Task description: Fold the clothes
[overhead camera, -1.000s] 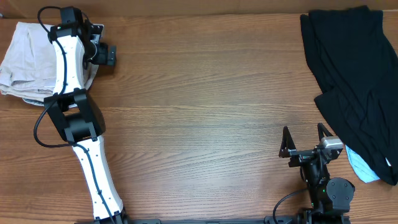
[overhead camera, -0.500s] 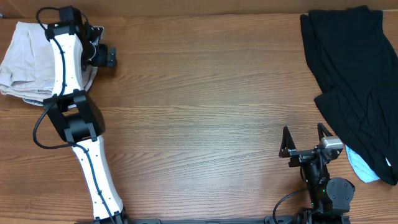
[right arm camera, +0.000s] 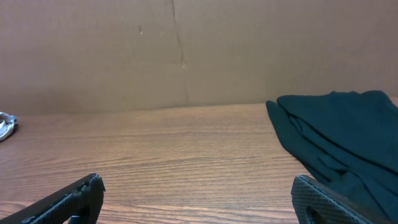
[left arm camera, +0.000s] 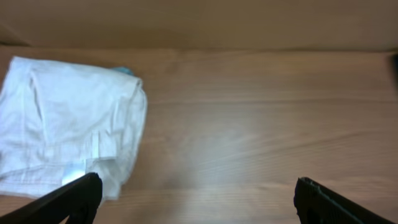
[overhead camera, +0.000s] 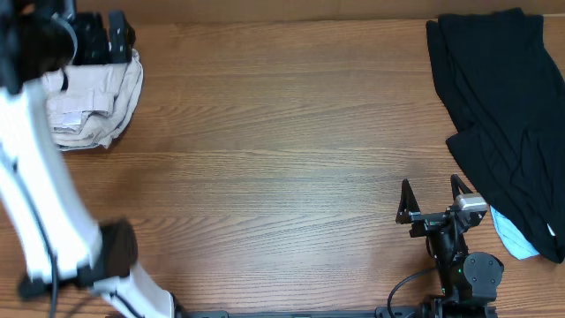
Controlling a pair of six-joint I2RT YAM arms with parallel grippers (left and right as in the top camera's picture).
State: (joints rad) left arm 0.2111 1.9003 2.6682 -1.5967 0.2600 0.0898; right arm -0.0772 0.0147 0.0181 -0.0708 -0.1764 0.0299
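Observation:
The cream-beige shorts point(overhead camera: 93, 102) lie folded in a bundle at the table's far left; they show in the left wrist view point(left arm camera: 68, 134) too. My left gripper point(overhead camera: 97, 40) is open and empty, raised above the shorts' far edge. A large black garment point(overhead camera: 503, 115) lies crumpled at the far right and shows in the right wrist view point(right arm camera: 339, 134). A bit of light-blue fabric point(overhead camera: 512, 238) sticks out under its near edge. My right gripper point(overhead camera: 433, 196) is open and empty, parked at the front right, left of the black garment.
The brown wooden table point(overhead camera: 282, 150) spans the view. A cardboard wall point(right arm camera: 186, 50) stands at the table's far edge. The edge of the shorts bundle shows at the left in the right wrist view.
My left arm has risen sharply and swung left, lifting the gripper off the shorts. The shorts now lie uncovered in a tighter bundle. The right arm has not moved.

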